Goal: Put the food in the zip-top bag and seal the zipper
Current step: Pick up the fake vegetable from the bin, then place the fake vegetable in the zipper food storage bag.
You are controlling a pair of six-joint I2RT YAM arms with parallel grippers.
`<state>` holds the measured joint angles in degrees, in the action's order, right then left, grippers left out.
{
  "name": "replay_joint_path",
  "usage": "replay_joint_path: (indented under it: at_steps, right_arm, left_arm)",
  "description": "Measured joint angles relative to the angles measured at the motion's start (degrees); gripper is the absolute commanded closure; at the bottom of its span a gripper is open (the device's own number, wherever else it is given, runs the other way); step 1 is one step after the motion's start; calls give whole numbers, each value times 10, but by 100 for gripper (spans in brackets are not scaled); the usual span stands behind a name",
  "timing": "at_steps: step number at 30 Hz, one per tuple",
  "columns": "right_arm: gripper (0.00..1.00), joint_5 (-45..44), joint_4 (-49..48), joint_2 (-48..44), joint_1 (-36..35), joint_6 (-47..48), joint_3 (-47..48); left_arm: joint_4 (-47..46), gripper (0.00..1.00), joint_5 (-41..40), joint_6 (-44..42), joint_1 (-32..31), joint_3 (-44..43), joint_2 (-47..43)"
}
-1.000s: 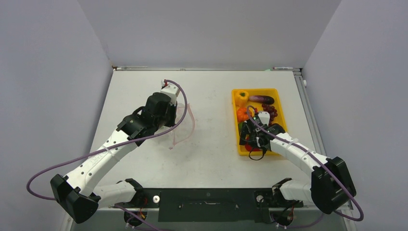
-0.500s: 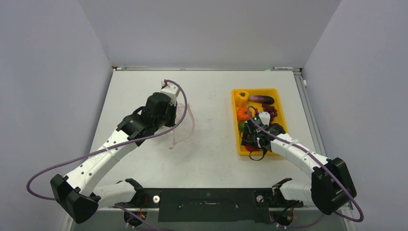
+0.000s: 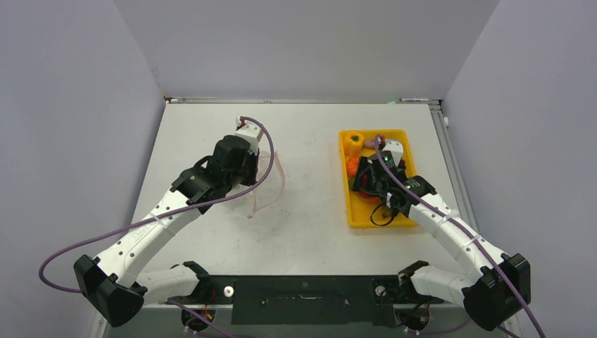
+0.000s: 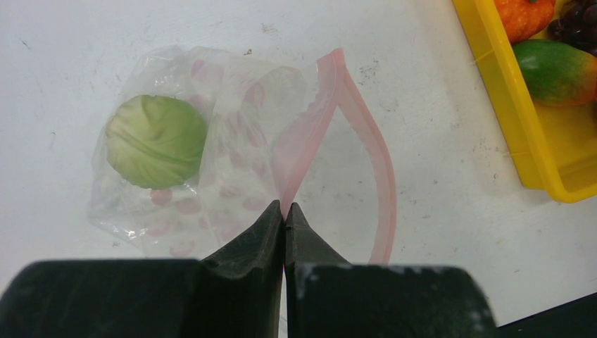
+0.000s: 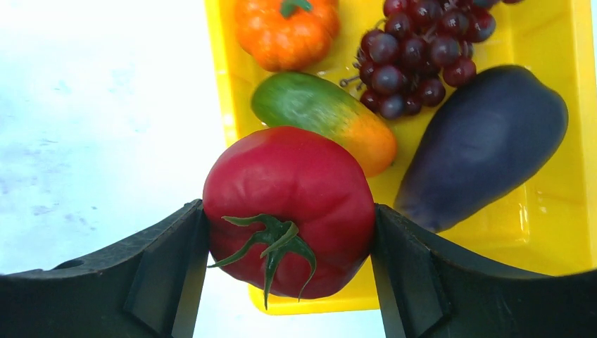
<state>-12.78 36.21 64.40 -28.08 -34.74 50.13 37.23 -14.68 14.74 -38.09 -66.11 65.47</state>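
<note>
The zip-top bag [image 4: 211, 169] lies on the white table with a green cabbage [image 4: 156, 141] inside. Its mouth gapes, the pink zipper [image 4: 384, 176] curving open. My left gripper [image 4: 285, 210] is shut on the near edge of the zipper strip; in the top view it [image 3: 258, 166] sits at the bag [image 3: 273, 184]. My right gripper [image 5: 288, 232] is shut on a red tomato [image 5: 288, 204], held above the yellow tray's [image 5: 556, 232] edge. Below it lie the eggplant [image 5: 486, 141], grape bunch [image 5: 422, 49], an orange pumpkin [image 5: 285, 28] and a green-orange piece [image 5: 324, 116].
The yellow tray [image 3: 380, 220] stands right of centre, with the bell pepper [image 3: 353, 142] at its far left corner. My right arm [image 3: 450, 225] reaches over the tray's near end. A purple cable loops along my left arm [image 3: 155, 225]. Walls enclose the table on three sides.
My right gripper closed on the red tomato, lifted it off the tray's near end and moved toward the tray's far end. The left arm and bag stayed still.
</note>
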Motion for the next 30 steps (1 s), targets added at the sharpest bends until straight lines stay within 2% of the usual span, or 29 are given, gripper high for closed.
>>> replay_joint_path:
  at_steps: [9,17,30]
  right_arm:
    - [73,85,-32,-17,-10,9,34]
    - [73,155,-101,-15,-88,9,54]
    - [71,190,-222,74,-177,9,118]
  left_arm:
    - [0,100,0,0,0,2,0]
    - [0,100,0,0,0,2,0]
    - [0,100,0,0,0,2,0]
